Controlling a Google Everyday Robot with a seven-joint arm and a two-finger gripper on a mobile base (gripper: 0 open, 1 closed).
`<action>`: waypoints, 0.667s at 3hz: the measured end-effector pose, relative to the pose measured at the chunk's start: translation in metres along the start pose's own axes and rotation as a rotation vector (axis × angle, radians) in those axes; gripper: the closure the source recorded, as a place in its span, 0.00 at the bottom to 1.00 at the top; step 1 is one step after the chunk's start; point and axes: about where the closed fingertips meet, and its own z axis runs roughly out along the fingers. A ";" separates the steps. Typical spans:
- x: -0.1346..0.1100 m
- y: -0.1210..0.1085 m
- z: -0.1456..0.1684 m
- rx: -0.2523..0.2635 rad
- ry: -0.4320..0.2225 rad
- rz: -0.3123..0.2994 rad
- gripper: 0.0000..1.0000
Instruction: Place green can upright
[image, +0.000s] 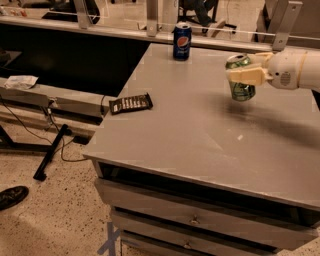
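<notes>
Green can (243, 92) held nearly upright
Pincer (244, 75) clamps it, seemingly just above the tabletop (200, 135) at right; lowering, setting down and release are left.

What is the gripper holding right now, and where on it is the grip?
The gripper, over the right side of the table, holds the green can by its upper side wall.
</notes>
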 end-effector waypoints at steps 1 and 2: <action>0.008 -0.004 -0.021 -0.053 -0.182 0.064 0.96; 0.015 -0.007 -0.040 -0.098 -0.241 0.094 0.89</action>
